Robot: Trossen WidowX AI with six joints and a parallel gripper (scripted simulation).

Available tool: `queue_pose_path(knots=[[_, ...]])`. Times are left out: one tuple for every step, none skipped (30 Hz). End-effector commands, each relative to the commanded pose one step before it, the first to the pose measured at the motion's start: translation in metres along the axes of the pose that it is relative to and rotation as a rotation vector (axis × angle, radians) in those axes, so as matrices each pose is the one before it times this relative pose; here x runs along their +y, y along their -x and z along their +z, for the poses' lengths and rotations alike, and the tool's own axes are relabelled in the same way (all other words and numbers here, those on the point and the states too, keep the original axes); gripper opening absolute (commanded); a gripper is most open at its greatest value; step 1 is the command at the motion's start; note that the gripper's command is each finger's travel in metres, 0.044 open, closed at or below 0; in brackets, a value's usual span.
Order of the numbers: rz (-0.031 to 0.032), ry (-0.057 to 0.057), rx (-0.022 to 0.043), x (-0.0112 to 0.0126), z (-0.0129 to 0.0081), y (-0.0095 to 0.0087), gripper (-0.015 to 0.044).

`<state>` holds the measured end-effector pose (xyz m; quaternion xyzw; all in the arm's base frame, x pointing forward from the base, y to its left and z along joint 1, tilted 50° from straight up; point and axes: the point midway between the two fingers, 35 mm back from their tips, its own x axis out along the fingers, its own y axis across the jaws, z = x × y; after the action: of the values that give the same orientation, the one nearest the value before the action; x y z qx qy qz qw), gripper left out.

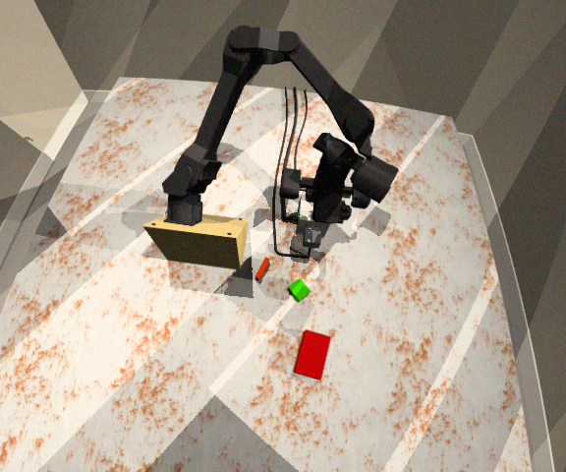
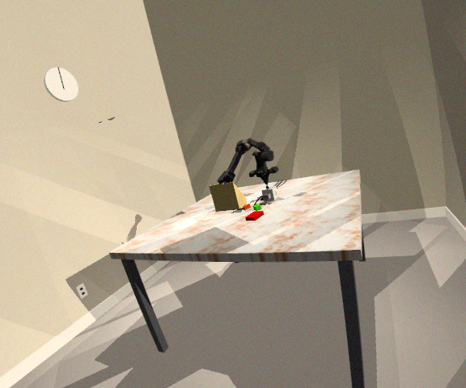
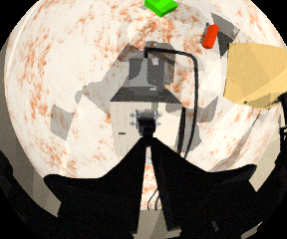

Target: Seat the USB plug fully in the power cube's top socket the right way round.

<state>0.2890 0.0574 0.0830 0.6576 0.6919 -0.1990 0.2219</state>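
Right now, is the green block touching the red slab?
No. In the top view the green block sits apart from the red slab, with bare table between them.

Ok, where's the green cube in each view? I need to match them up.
Top: green cube, just below centre, right of the orange piece.
Exterior, mid-table, behind the red block.
Wrist, near the top edge.
Shared landmark: the tan box.
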Motion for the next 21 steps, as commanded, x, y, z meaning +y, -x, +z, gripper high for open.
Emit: queue_pose_path(knots=[[0.00191, -0.0025, 0.00442, 0.00018, -0.00051, -0.00082, 0.0], [0.0, 0.0, 0.0, 0.0, 0.00001, -0.00012, 0.0], [0.0, 0.0, 0.0, 0.0, 0.00001, -0.00012, 0.0], [0.0, 0.0, 0.0, 0.0, 0.00001, -0.00012, 0.0], [0.0, 0.0, 0.0, 0.0, 0.00001, -0.00012, 0.0], [0.0, 0.0, 0.0, 0.0, 0.00001, -0.00012, 0.0], [0.0, 0.0, 0.0, 0.0, 0.00001, -0.00012, 0.0], [0.0, 0.0, 0.0, 0.0, 0.00001, -0.00012, 0.0], [0.0, 0.0, 0.0, 0.0, 0.00001, -0.00012, 0.0], [0.0, 0.0, 0.0, 0.0, 0.00001, -0.00012, 0.0], [0.0, 0.0, 0.0, 0.0, 0.00001, -0.00012, 0.0], [0.0, 0.0, 0.0, 0.0, 0.00001, -0.00012, 0.0], [0.0, 0.0, 0.0, 0.0, 0.00001, -0.00012, 0.0], [0.0, 0.0, 0.0, 0.0, 0.00001, -0.00012, 0.0], [0.0, 0.0, 0.0, 0.0, 0.00001, -0.00012, 0.0], [0.0, 0.0, 0.0, 0.0, 0.00001, -0.00012, 0.0], [0.0, 0.0, 0.0, 0.0, 0.00001, -0.00012, 0.0], [0.0, 0.0, 0.0, 0.0, 0.00001, -0.00012, 0.0], [0.0, 0.0, 0.0, 0.0, 0.00001, -0.00012, 0.0], [0.0, 0.0, 0.0, 0.0, 0.00001, -0.00012, 0.0], [0.0, 0.0, 0.0, 0.0, 0.00001, -0.00012, 0.0]])
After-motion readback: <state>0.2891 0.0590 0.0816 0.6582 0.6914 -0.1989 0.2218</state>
